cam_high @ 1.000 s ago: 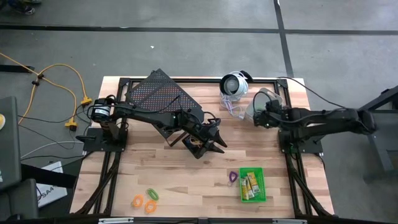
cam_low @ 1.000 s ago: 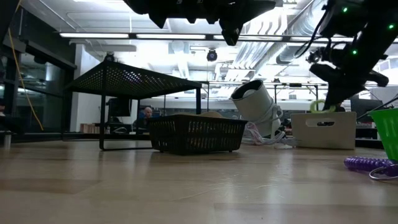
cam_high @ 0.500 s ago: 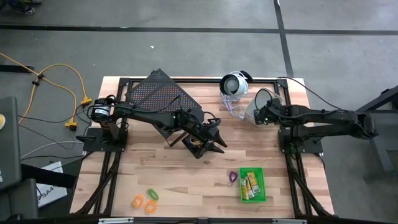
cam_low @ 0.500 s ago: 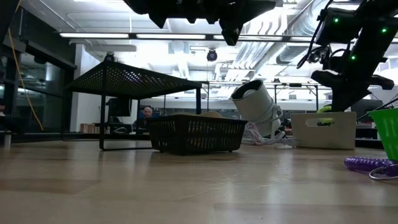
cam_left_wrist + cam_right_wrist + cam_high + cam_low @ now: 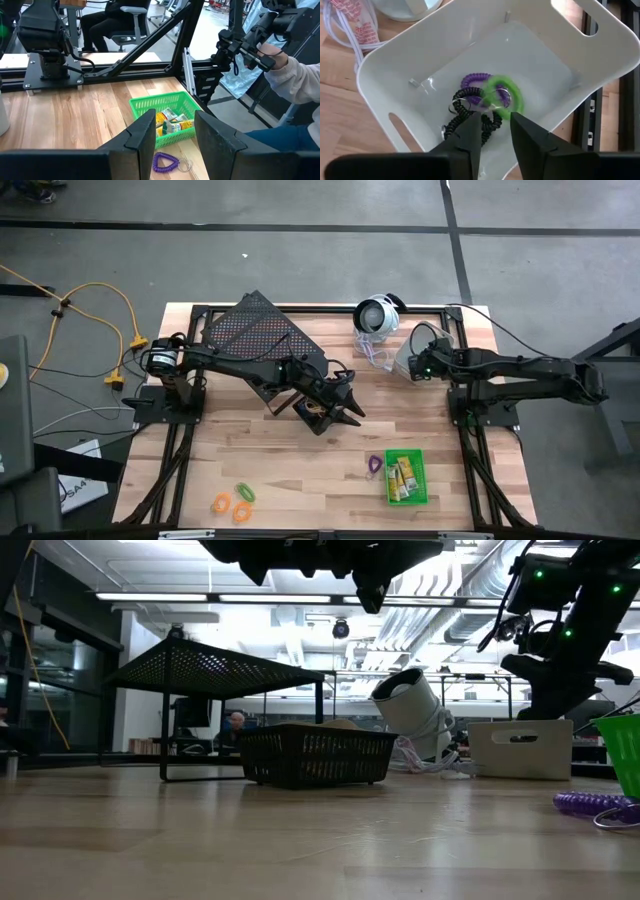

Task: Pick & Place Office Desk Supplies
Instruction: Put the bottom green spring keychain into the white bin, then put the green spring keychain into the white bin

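My right gripper [image 5: 495, 122] is open, pointing down into the pale grey bin [image 5: 420, 352] at the table's far right. Inside that bin lie a green loop [image 5: 503, 95], a purple loop [image 5: 472, 80] and a black coiled loop [image 5: 465, 107]; the green one shows blurred just below the fingertips. My left gripper [image 5: 172, 135] is open and hovers over the black bin [image 5: 312, 412] at the table's middle. Near the near edge stands the green bin [image 5: 406, 477] holding yellow pieces [image 5: 167, 122], with a purple loop [image 5: 374, 464] beside it.
Two orange loops [image 5: 230, 507] and a green loop [image 5: 245, 492] lie at the near left. The black mesh rack [image 5: 255, 330] stands at the far left, and the round white device [image 5: 376, 315] with its cord next to the grey bin. A person's sleeve [image 5: 290, 70] shows beyond the table.
The green loop hung at my right gripper above the grey bin's rim a second ago; it has since dropped out of the low view and now lies inside the bin. The right arm has shifted a little over the bin.
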Motion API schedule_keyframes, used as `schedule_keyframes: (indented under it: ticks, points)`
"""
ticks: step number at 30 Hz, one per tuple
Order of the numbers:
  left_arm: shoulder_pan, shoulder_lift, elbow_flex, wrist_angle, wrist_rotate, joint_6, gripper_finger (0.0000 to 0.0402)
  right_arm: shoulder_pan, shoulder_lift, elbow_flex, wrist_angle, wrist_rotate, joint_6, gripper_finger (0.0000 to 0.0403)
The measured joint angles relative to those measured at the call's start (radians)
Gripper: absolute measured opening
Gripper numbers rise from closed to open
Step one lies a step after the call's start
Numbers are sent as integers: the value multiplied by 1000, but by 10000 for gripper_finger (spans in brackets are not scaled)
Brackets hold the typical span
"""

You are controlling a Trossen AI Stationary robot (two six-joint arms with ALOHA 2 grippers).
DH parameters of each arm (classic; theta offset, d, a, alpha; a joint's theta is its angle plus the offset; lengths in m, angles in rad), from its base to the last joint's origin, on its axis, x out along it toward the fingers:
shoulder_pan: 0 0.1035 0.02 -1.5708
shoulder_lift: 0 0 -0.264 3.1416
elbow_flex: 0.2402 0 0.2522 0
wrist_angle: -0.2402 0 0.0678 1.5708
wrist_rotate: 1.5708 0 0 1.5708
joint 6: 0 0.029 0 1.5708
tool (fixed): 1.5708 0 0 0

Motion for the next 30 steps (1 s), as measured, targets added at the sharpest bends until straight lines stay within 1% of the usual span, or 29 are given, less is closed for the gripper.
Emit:
schedule_keyframes:
  ticks: [4,11,16,22,26,30]
  points:
    - [0,0,0,0,3,0,131,0,0,0,0,0,-15,106]
    - [0,0,0,-4,3,0,131,0,0,0,18,0,-28,107]
    - [0,0,0,-8,3,0,131,7,0,0,128,0,-121,107]
    - [0,0,0,-29,2,1,131,51,0,0,334,-11,-265,107]
    - [0,0,0,-49,2,1,131,91,0,0,439,-75,-328,107]
    - [0,0,0,-52,-2,1,131,145,0,0,493,-199,-341,107]
